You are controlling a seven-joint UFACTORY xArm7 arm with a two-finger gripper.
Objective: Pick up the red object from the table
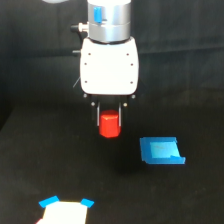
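Note:
The red object is a small bright red-orange block held between the two dark fingers of my gripper. The gripper hangs from a white body and a silver wrist in the upper middle of the exterior view. Its fingers are shut on the block's sides. The block hangs above the black table, clear of the surface, with a faint shadow below it. The block's lower part sticks out beneath the fingertips.
A flat blue piece lies on the table to the exterior view's right of the gripper. A white shape with blue corners sits at the bottom edge, left of centre.

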